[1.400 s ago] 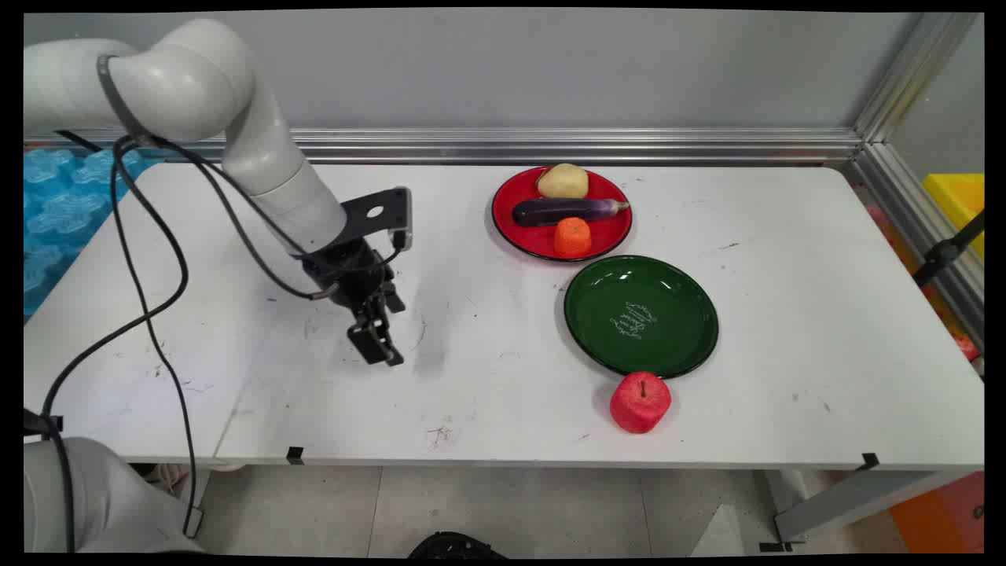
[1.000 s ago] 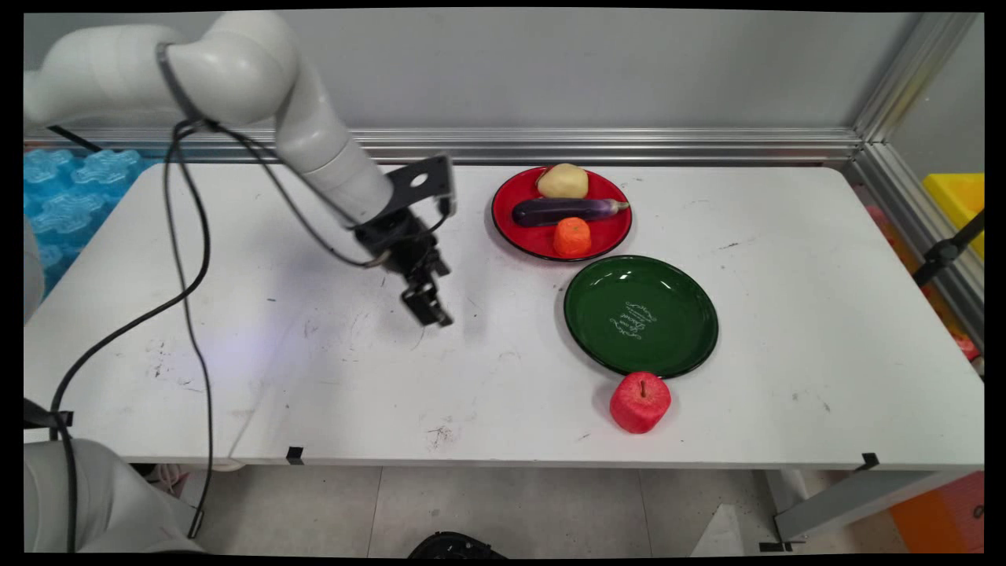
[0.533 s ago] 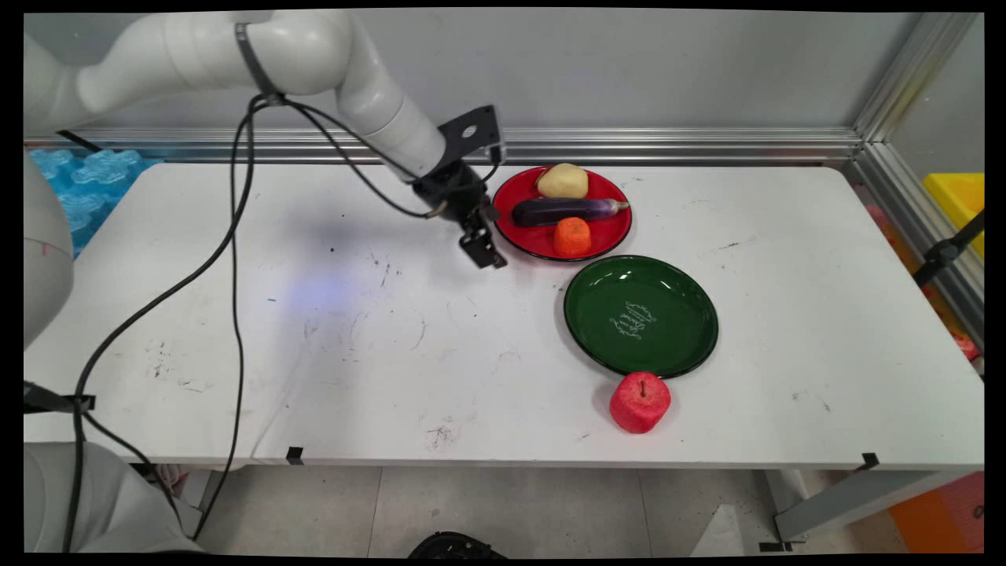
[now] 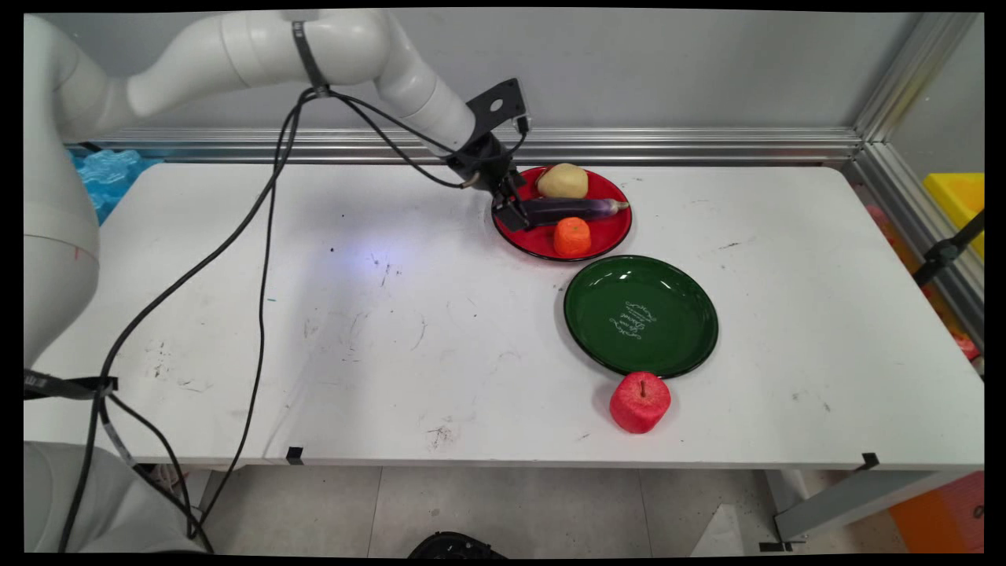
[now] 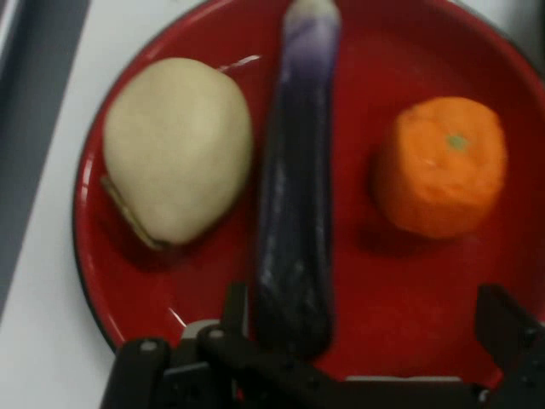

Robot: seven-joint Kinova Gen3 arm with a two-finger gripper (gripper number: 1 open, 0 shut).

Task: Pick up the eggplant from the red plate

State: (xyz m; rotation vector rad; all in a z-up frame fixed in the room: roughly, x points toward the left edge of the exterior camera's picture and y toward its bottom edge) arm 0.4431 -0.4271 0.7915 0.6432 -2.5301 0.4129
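Gripper (image 4: 515,216) hangs over the left rim of the red plate (image 4: 613,236), at the blunt end of the eggplant (image 4: 570,209). In the hand view its fingers (image 5: 502,328) stand spread, one on each side of the eggplant's (image 5: 296,213) near end, holding nothing; both fingers show plainly at the bottom edge. Whether a finger touches the eggplant cannot be told. In the main view the gripper covers the eggplant's left end and part of the plate's rim.

The eggplant lies across the plate's middle, between the potato (image 4: 563,181) toward the wall and the orange (image 4: 572,237) toward the near side. The potato's (image 5: 177,147) underside shows a darker flat edge, hard to make out.

A green plate (image 4: 692,346) with white lettering sits just beside the red one, nearer the camera. A red apple (image 4: 640,402) rests on the white table (image 4: 354,330), touching the green plate's near rim or nearly so. Black cables (image 4: 259,259) hang from the arm across the table's left.
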